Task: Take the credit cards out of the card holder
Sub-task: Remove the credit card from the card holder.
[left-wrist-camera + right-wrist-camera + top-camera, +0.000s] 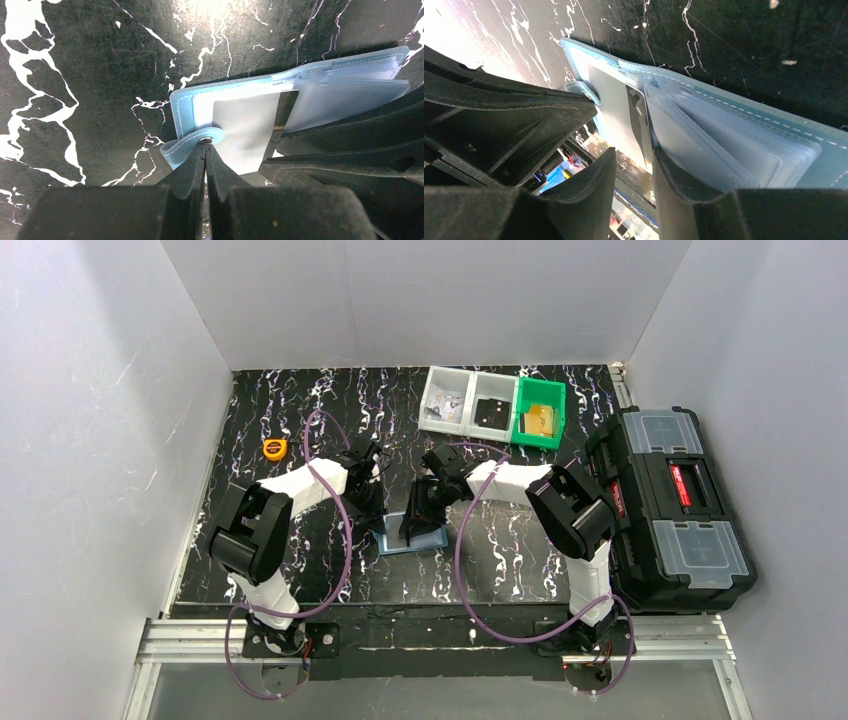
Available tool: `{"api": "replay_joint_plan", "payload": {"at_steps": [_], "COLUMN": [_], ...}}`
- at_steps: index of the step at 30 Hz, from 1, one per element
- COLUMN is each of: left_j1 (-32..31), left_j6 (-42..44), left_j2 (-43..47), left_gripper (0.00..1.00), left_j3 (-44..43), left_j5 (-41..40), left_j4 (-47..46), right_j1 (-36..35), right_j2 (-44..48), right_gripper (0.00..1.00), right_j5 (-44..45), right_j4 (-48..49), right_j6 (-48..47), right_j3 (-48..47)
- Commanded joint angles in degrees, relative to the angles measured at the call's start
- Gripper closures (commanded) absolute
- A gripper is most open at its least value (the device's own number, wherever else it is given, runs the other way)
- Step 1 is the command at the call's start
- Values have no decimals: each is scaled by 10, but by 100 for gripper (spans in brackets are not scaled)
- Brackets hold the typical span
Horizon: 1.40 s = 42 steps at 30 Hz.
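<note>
The dusty-blue card holder (412,537) lies open on the black marbled table between the two arms. My left gripper (372,508) is shut on its snap tab (192,142), pinning the left edge, as the left wrist view shows (205,147). A shiny grey card (245,125) sticks partway out of the clear sleeves (350,92). My right gripper (418,517) is down on the holder's inside, jaws a little apart (634,160). One of its fingers (674,190) rests against the sleeves (734,150); the card (616,115) shows in the gap.
An orange tape measure (274,449) lies at the back left. Two clear bins (468,403) and a green bin (539,413) stand at the back. A black toolbox (672,505) sits at the right edge.
</note>
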State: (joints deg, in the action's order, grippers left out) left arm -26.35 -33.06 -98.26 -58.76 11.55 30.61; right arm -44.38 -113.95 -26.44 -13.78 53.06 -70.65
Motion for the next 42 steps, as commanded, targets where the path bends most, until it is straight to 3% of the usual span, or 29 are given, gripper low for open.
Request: {"api": "replay_joint_plan", "payload": {"at_steps": [1,10,20,32,42], "left_j1": [-10,-11,-12,-16,-16], "left_j6": [-6,-5,-10,-12,-8], "left_j2": [-49,-49,-61,-65,-62], "left_gripper": [100,100,100,100,100], "left_j3": [29,38,42,49,49], "left_j5": [-12,-12,25,42,17], "left_j4": [4,7,-2,-9,4], "right_j1": [1,7,6,13,17], "right_j2": [-19,5,-25,21,28], "right_gripper": [59,61,71,78,99], "right_j5": [6,41,10,-25,-19], "right_j4": [9,-9,20,103,104], "right_j6": [3,-6,10,32,29], "right_j3": [17,40,23,60,71]}}
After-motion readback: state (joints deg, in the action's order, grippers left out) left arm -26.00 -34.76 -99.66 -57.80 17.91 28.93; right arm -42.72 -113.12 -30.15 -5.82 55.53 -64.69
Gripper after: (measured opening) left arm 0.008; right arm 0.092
